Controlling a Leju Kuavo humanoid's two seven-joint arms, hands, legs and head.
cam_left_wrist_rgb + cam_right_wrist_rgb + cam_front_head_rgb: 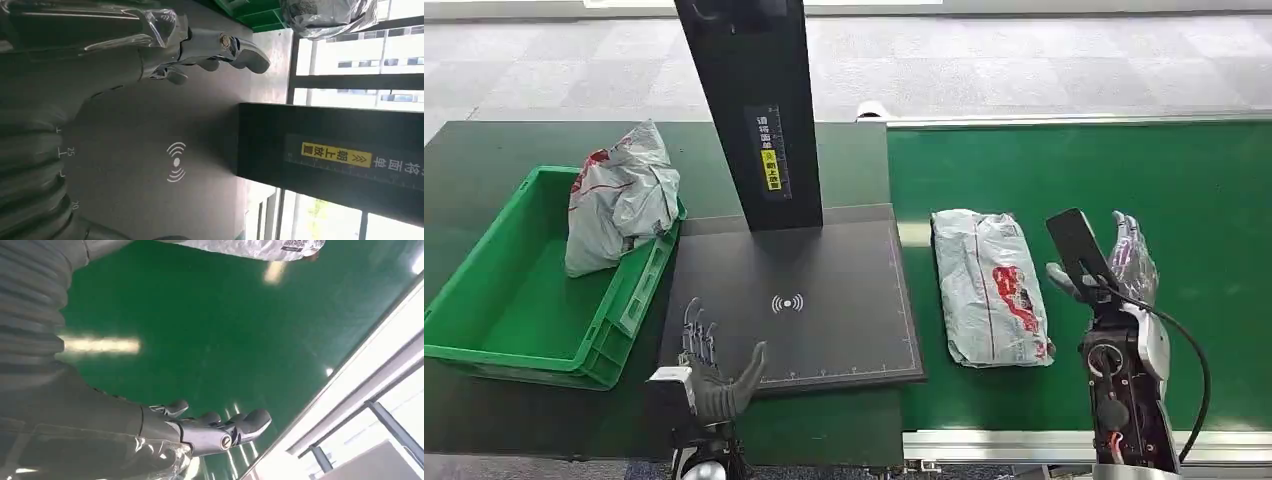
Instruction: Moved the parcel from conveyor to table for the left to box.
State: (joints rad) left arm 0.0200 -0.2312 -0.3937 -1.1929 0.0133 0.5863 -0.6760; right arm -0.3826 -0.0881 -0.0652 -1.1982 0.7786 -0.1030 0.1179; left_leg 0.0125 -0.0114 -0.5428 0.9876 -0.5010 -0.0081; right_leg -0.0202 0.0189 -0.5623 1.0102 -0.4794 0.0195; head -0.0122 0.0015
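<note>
Silver arms, dark-fingered left hand (pixel 709 375), right hand (pixel 1114 270) w/ black cable

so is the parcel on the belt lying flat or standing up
Lying flat: the parcel rests on the green belt, beside the open right hand.

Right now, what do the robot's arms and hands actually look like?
The right robot hand has silvery fingers, its forearm open to dark parts and red wiring, with a black cable looping alongside. The left robot hand looks dark grey. Wrist views show ribbed grey covers and clear plastic wrap.
</note>
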